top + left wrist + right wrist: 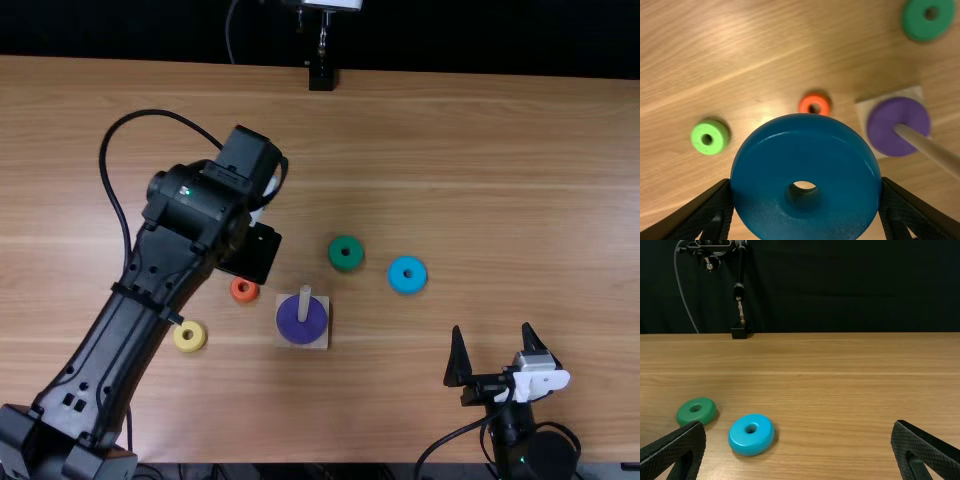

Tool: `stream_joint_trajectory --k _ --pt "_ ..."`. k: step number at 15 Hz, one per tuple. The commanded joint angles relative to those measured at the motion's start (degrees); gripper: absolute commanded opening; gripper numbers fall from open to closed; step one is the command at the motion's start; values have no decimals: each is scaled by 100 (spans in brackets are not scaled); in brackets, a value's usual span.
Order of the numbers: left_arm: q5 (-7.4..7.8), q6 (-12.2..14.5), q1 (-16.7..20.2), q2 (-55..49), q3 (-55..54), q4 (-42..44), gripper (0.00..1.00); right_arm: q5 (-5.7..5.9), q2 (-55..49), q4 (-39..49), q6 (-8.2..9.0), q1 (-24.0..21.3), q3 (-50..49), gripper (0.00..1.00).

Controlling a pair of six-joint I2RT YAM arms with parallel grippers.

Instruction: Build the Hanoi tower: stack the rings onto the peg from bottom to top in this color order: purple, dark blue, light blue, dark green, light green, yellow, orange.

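Note:
My left gripper's arm (250,215) reaches over the table left of the peg; in the left wrist view the left gripper (806,200) is shut on the dark blue ring (840,155). The purple ring (302,322) lies around the bottom of the upright peg (305,300) on its square base (316,342). Dark green (346,253) and light blue (407,274) rings lie behind and right of the peg, orange (244,290) and yellow (189,336) left of it. The light green ring (710,137) is on the table. Near the front right, my right gripper (498,340) stands open; its own view shows the gripper (799,440) empty.
A black stand foot (322,78) is at the table's far edge, with a cable (229,30) beside it. The left arm's cable (104,160) loops out over the wooden table (480,170). Another cable (450,436) runs by the right arm.

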Motion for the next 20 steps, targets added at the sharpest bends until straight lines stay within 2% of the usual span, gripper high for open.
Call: stream_joint_trajectory --k 1,5,8,10,14,16,20 --pt "10 -375 -255 -230 191 -51 0 -29 -73 31 -27 -77 -49 100" --pt "10 -976 -817 -265 350 -61 0 -29 -73 31 -27 -77 -49 100" --pt "10 -1081 -958 -239 481 -61 0 -29 -73 31 -17 -77 -49 100" --pt "-1 -1324 -1028 -213 578 -72 0 -29 -73 31 -27 -77 -49 100" --pt "-1 -1429 -1230 -169 640 -114 0 -29 -73 31 -27 -77 -49 100" --pt "-1 -1619 -1274 -151 622 -124 0 -29 -73 20 -17 -77 -49 100" --pt "10 -1619 -1389 -98 587 -114 0 -29 -73 31 -17 -77 -49 100"
